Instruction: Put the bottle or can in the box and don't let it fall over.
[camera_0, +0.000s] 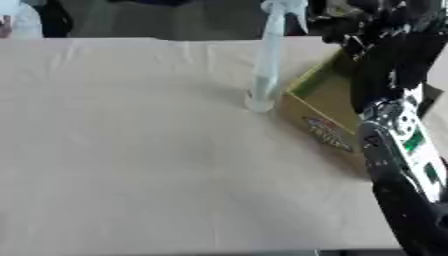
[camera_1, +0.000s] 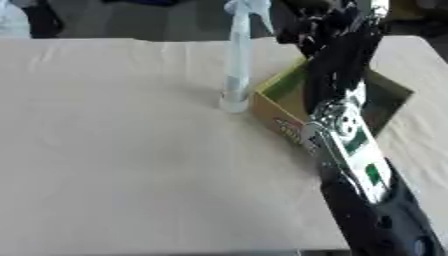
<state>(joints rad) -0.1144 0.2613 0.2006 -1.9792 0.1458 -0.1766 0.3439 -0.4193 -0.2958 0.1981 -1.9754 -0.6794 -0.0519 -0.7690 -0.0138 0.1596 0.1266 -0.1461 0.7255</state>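
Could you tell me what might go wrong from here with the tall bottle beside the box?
The spray bottle is tall and narrow and stands upright just outside the box, so a sideways nudge could tip it. The right hand is raised over the box, to the bottle's right; a grip that high could swing the base. The box wall next to the bottle could catch its base if the lift is too low.

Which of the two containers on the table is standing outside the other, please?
The tall clear spray bottle: it stands upright on the table, beside the open yellow box, not inside it.
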